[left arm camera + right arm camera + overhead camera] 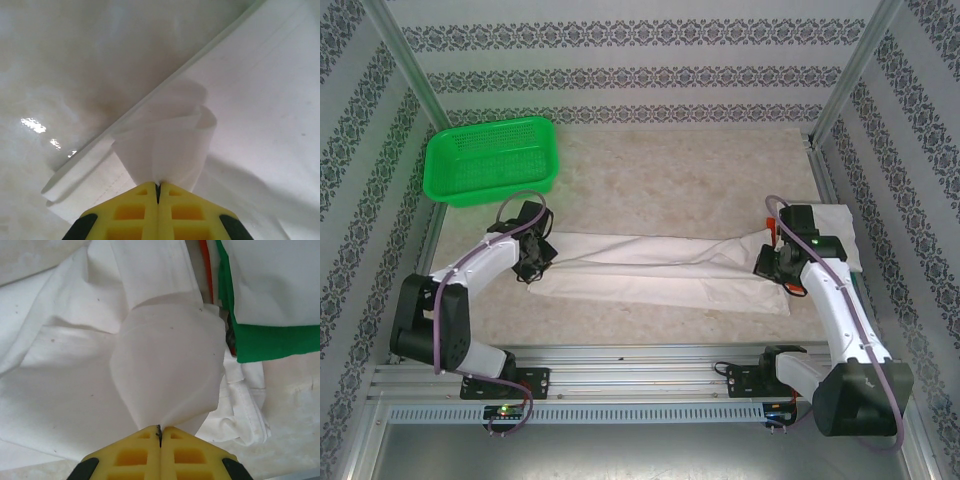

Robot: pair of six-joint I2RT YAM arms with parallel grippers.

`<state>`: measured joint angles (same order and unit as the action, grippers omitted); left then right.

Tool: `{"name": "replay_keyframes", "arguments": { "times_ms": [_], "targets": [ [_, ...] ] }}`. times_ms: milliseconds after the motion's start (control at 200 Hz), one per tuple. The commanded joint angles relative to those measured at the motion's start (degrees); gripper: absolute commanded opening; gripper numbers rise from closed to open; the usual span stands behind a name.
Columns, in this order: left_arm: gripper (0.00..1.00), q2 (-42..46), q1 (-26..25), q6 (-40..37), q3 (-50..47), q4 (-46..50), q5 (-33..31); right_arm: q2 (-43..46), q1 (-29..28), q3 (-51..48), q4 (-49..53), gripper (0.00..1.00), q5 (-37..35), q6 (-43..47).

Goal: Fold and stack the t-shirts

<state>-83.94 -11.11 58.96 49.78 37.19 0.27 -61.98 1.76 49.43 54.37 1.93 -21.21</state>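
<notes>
A white t-shirt lies stretched across the table between my two arms, partly folded lengthwise. At its left end my left gripper is shut on a pinch of white cloth, yellow jaws pressed together. My right gripper is shut on the shirt's right end, where a fold of cloth bunches up from the closed jaws. Just right of it sits a stack of folded t-shirts, whose green edge and orange-red edge are visible in the right wrist view.
A green plastic mesh basket stands at the back left of the table. Patterned walls and metal posts enclose the table. An aluminium rail with the arm bases runs along the near edge.
</notes>
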Motion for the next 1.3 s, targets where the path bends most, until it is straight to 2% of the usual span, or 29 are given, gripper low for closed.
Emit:
{"name": "replay_keyframes", "arguments": {
  "times_ms": [0, 410, 460, 555, 585, 654, 699, 759, 899, 979, 1089, 1189, 1294],
  "targets": [
    [0.0, -1.2, 0.6, 0.9, -1.1, -1.2, -0.2, -1.4, 0.4, -1.8, -0.8, 0.0, 0.5, -1.4],
    [0.01, -3.8, 0.6, 0.0, -2.8, -3.2, 0.4, -5.9, 0.4, -6.7, -7.4, 0.0, 4.8, -4.9],
    [0.09, -3.5, 0.6, 0.0, -2.9, -3.0, 0.1, -5.7, 0.3, -6.4, -7.3, 0.11, 4.7, -4.8],
    [0.31, -1.5, 0.6, -0.3, -2.1, -1.3, -0.6, -3.2, 0.4, -5.2, -6.4, 0.45, 4.8, -4.5],
    [0.37, -0.6, 0.6, -0.6, -1.6, -0.4, -1.0, -2.0, 0.3, -4.7, -6.2, 0.54, 4.4, -4.4],
    [0.5, 2.3, 0.4, -1.3, -0.4, 1.2, -2.2, 0.6, 0.3, -3.1, -5.1, 0.64, 2.8, -4.0],
    [0.58, 4.1, 0.2, -1.8, 0.5, 1.9, -2.9, 1.6, 0.3, -1.7, -3.9, 0.67, 1.6, -3.7],
    [0.68, 5.7, -0.4, -3.1, 1.9, 2.1, -3.2, 2.1, -0.1, 0.1, -3.0, 0.69, 0.4, -3.0],
    [0.81, 3.9, -4.2, -5.7, 7.0, 0.6, -2.3, -1.3, -2.4, 2.3, -3.9, 0.7, -0.5, -2.8],
    [0.82, -0.1, -6.6, -6.1, 9.2, -2.3, 0.6, -4.8, -5.4, 3.0, -6.4, 0.69, -0.8, -3.7],
    [0.81, -6.1, -9.5, -5.3, 11.4, -4.8, 3.7, -10.7, -10.9, 3.8, -9.6, 0.61, -1.3, -5.4],
    [0.8, -9.2, -11.2, -4.0, 10.8, -7.0, 4.7, -16.8, -16.4, 5.0, -11.3, 0.58, -3.3, -6.5],
    [0.79, -10.5, -11.3, -2.8, 8.3, -9.4, 6.2, -23.1, -20.1, 7.5, -11.4, 0.46, -6.7, -8.2]
  ]
}}
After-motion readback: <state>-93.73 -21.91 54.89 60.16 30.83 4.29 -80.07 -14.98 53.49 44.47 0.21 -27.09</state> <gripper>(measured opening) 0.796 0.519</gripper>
